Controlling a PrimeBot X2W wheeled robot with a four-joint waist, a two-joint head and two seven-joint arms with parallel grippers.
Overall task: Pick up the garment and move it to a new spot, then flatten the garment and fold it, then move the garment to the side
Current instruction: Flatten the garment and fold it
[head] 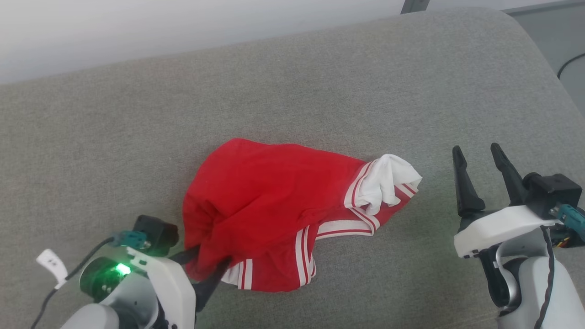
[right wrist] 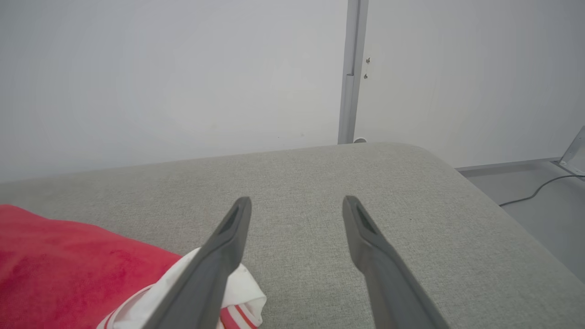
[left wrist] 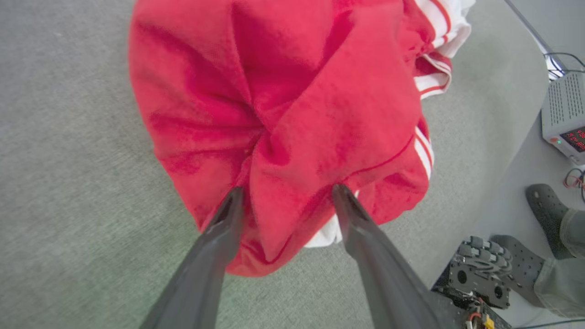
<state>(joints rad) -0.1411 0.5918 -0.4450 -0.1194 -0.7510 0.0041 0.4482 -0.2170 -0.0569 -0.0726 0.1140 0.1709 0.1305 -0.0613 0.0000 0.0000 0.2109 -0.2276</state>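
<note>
Left end effector [left wrist: 288,188] spread wide at garment [head: 265,196] edge, right end effector [head: 476,147] agape over open cushion [head: 320,82]

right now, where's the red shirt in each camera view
head view: garment centre, slightly low
left wrist view: garment upper middle, cut by the top edge
right wrist view: garment bottom left corner
shared landmark: white sleeve, at the garment's right end in head view, top right in left wrist, bottom left in right wrist

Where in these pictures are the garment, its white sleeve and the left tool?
garment [head: 256,192], head view, middle of red body.
white sleeve [head: 388,180], head view, bunched end.
left tool [left wrist: 288,188], left wrist view, midway between fingertips.
</note>
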